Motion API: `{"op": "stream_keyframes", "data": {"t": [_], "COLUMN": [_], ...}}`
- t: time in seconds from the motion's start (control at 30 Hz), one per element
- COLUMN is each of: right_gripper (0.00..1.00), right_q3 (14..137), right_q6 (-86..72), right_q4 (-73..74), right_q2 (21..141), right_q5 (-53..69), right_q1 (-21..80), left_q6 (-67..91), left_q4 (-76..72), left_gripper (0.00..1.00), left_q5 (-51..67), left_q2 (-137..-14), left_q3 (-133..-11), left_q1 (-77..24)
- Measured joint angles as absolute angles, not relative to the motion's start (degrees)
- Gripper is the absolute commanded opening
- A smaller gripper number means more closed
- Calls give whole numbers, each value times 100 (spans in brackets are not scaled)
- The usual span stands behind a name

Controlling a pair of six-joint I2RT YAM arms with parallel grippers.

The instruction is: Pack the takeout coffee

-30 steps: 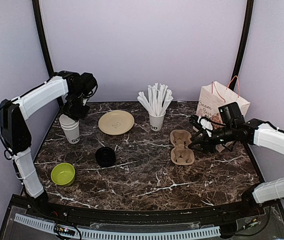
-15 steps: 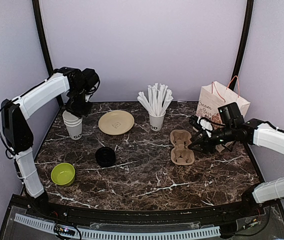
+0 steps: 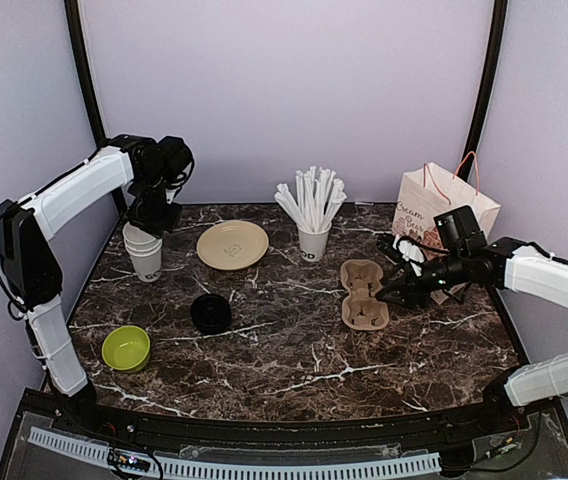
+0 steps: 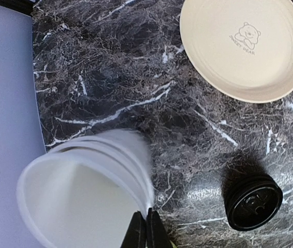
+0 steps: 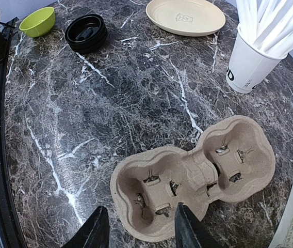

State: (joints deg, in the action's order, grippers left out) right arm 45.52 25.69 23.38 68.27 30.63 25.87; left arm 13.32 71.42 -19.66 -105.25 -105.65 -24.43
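Note:
No lidded coffee cup shows in any view. My left gripper is shut on the rim of the top cup of a stack of lidless white cups with black lettering, at the back left. In the left wrist view the fingertips pinch the blurred cup wall. A stack of black lids lies on the marble and also shows in the left wrist view. My right gripper is open and empty, its jaws either side of the near end of the brown cardboard cup carrier.
A cream plate sits at the back. A white cup of wrapped straws stands behind the carrier. A white paper bag stands at the back right. A green bowl sits front left.
My left gripper has shifted the cup stack slightly toward the back, and the stack now stands more upright. My right gripper has stayed in place at the carrier.

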Motion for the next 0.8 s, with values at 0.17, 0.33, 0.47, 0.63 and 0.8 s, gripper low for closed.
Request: {"op": "stream_keyframes", "data": {"t": [0.17, 0.33, 0.47, 0.63, 0.8], "right_gripper": [44, 44, 44, 44, 45], "right_q3": [4552, 4552, 4552, 4552, 4552], "right_q6": [2574, 2582, 2585, 2587, 2587], "right_q4": [2351, 2366, 2373, 2379, 2381], "right_q2": [6869, 6967, 6980, 6982, 6982], "right_q5": [3061, 3061, 3061, 3059, 3061], "right_q1": [2587, 2587, 2587, 2587, 2587], "left_q6": [1267, 1238, 1223, 1256, 1623], "left_q4": [7111, 7129, 7234, 7456, 7905], "left_gripper": [0, 0, 0, 0, 0], "left_q5": [-1710, -1586, -1802, -1959, -2202], "left_q2": [-10523, -10597, -10753, -10857, -10700], "left_q3": [-10558, -10700, -10912, -11174, -11550], "left_q1": [-2300, -2416, -2545, -2615, -3061]}}
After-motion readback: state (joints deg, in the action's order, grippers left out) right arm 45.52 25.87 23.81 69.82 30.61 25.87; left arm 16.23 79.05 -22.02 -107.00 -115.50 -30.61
